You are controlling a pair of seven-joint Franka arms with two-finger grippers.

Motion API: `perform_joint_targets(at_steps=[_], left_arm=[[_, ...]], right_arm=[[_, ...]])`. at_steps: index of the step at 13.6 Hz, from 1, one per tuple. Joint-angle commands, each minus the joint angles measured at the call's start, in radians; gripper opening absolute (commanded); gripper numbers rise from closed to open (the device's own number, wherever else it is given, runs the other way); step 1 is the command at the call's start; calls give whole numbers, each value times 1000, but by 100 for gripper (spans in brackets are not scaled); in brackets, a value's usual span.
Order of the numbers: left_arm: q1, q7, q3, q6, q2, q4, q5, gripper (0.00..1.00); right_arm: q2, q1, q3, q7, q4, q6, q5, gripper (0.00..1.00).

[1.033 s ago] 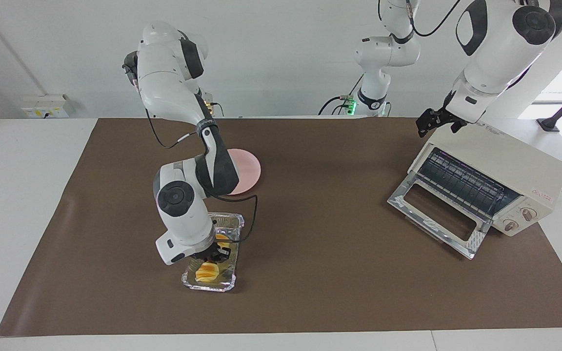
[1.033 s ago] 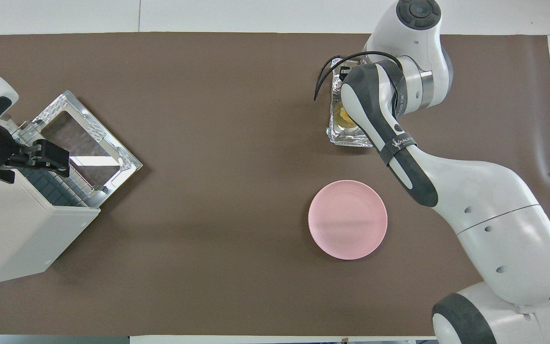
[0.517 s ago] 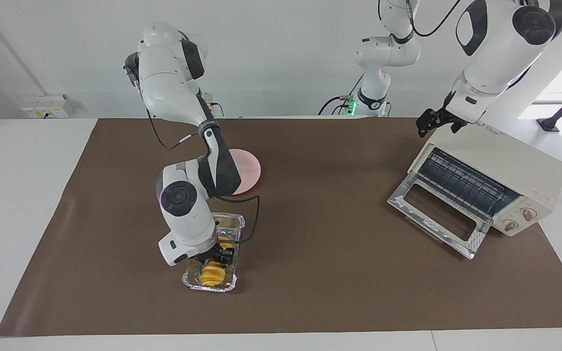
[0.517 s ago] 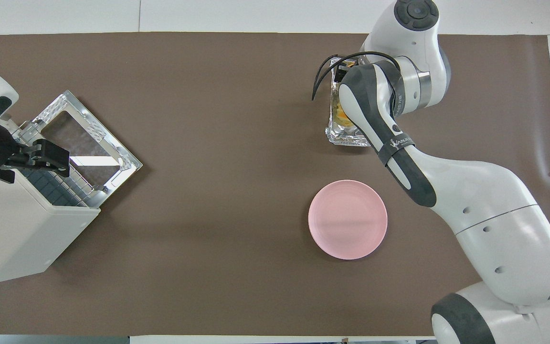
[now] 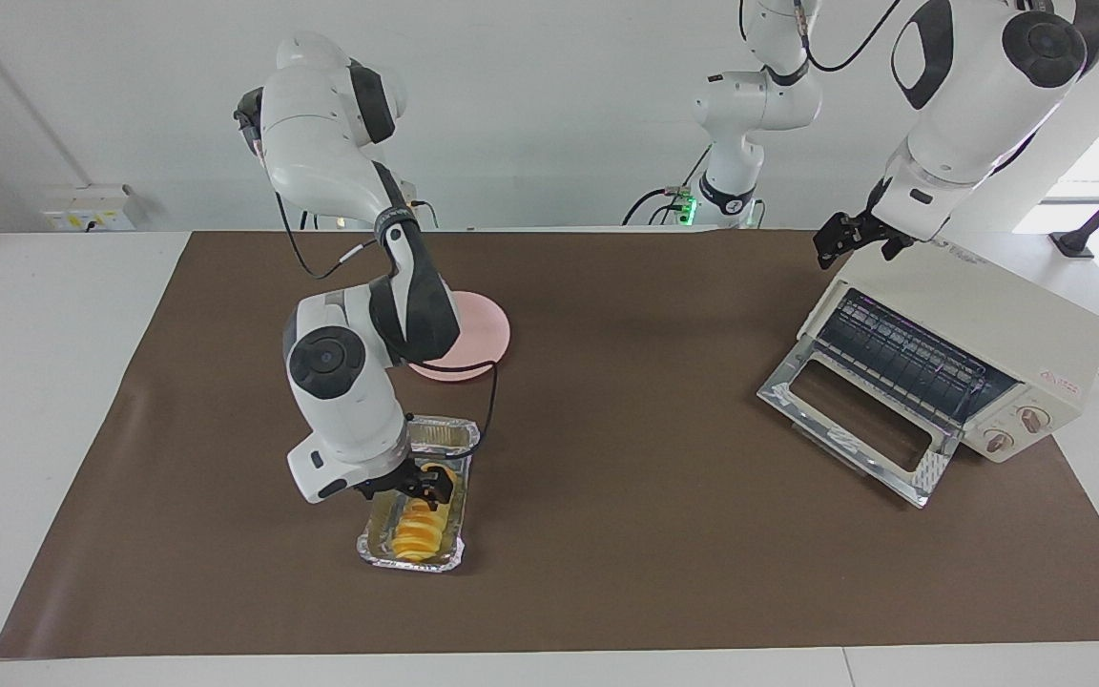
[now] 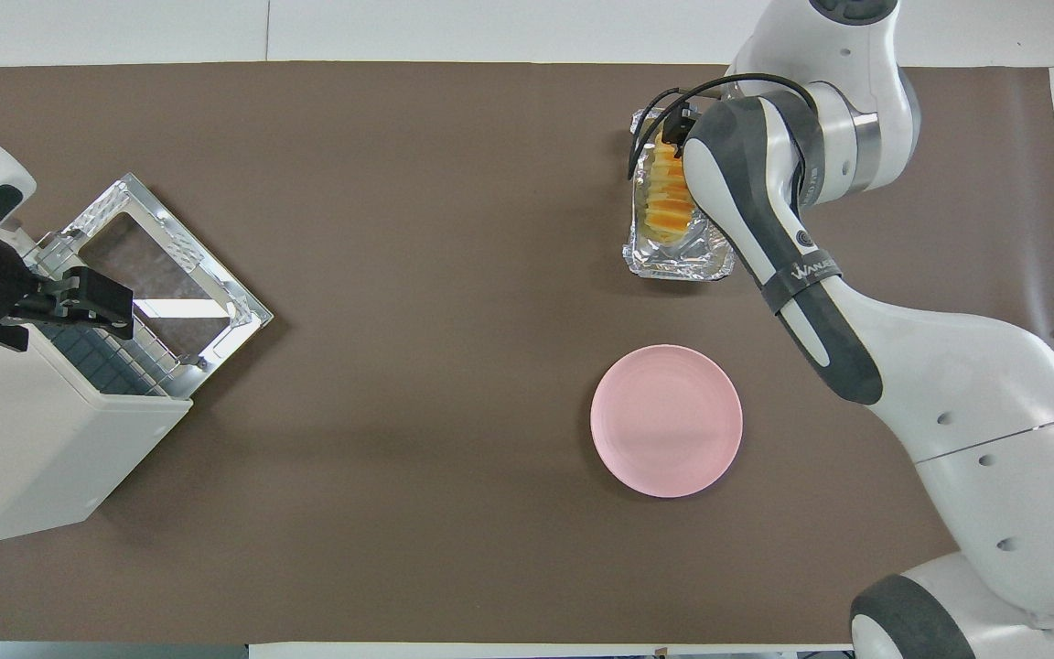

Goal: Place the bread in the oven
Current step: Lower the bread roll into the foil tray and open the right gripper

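The yellow-orange ridged bread (image 5: 416,532) lies lengthwise in a crinkled silver foil tray (image 5: 445,434), farther from the robots than the pink plate (image 5: 485,329). My right gripper (image 5: 425,485) hangs just above the bread's end farther from the robots; I cannot see whether it grips the bread. In the overhead view the bread (image 6: 664,197) shows in the tray (image 6: 673,268) beside the right gripper (image 6: 673,137). The cream-white oven (image 5: 988,315) stands at the left arm's end, its glass door (image 5: 855,420) dropped open. My left gripper (image 5: 845,239) waits at the oven's top front edge.
The pink plate (image 6: 666,421) is bare. The oven (image 6: 24,448) and its open door (image 6: 161,265) take up the table corner at the left arm's end. A brown mat (image 5: 654,496) covers the table. A third robot arm (image 5: 740,114) stands by the wall.
The right arm's wrist has risen, uncovering more of the bread in the foil tray. The left arm has not moved.
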Motion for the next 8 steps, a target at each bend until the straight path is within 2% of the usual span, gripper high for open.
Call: perform_joint_targets(at_steps=[1, 3, 6, 8], left_arm=[[11, -1, -2, -8, -17, -9, -15, 100], [11, -1, -2, -6, -17, -9, -15, 100], [11, -1, -4, -6, -17, -9, -15, 100], [11, -1, -4, -6, -17, -9, -15, 100]], right_arm=[[-6, -56, 8, -113, -37, 31, -7, 100], [-31, -56, 7, -118, -107, 80, -8, 100], [-91, -55, 0, -116, -290, 236, -14, 100], [-105, -55, 0, -118, -332, 272, -16, 100]])
